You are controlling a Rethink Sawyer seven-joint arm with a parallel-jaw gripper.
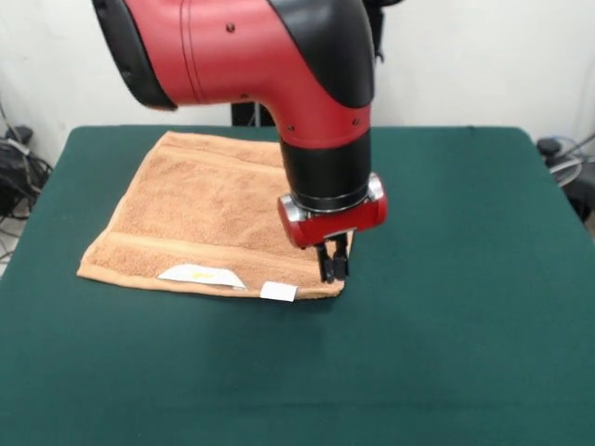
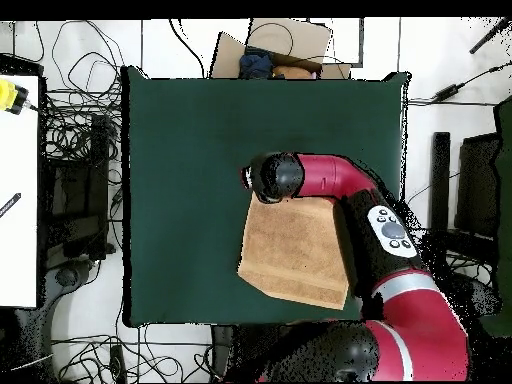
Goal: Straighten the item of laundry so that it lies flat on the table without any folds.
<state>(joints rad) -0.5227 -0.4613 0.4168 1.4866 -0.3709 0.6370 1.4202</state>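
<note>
The orange-tan towel [image 1: 204, 218] lies spread on the dark green table [image 1: 465, 325], left of centre in the front view. Its border band and two white labels [image 1: 200, 275] run along the near hem. My gripper [image 1: 334, 268] points straight down at the towel's near right corner. Its fingers are closed together, with the tips at the cloth's edge. I cannot tell whether any cloth is pinched. In the overhead view the towel [image 2: 295, 250] lies near the table's [image 2: 190, 150] bottom edge. There the arm's wrist [image 2: 275, 178] hides the gripper and covers the towel's top-left corner.
Tangled cables [image 2: 80, 120] lie on the floor to the left of the table in the overhead view. A cardboard box [image 2: 285, 40] sits beyond the table's top edge. A white desk [image 2: 18, 190] stands at far left. Dark equipment [image 2: 440, 180] stands at right.
</note>
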